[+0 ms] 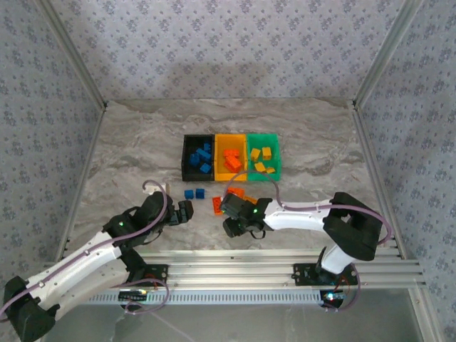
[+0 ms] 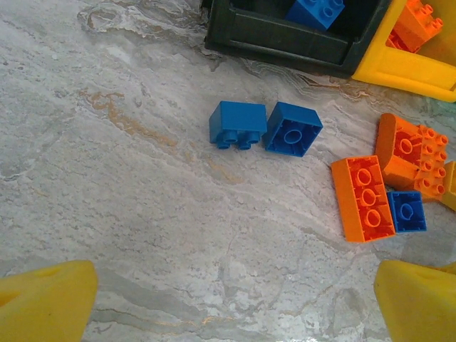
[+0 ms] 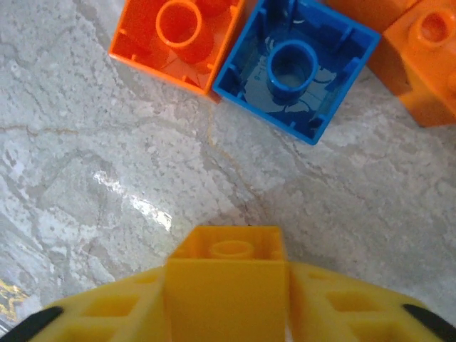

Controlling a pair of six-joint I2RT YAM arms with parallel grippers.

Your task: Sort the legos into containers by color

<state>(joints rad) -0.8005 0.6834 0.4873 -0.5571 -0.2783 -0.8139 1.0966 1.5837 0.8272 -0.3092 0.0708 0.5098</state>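
**Near the tabletop's front edge: yellow brick pinched, lift ahead**

Between the row of bins and the near edge of the grey marbled tabletop, our right gripper is pinching a small yellow studded plastic brick between its yellow fingers. Just beyond it lie an upturned blue square brick and an upturned orange brick, touching each other. Our left gripper hangs spread wide over bare marble, facing two loose blue bricks.

We cannot see how deep the brick sits between the pads, so it could twist or slip on the lift. The green plastic bin, at the row's right end, holds yellow bricks. Releasing early would drop ours into the adjoining orange plastic bin
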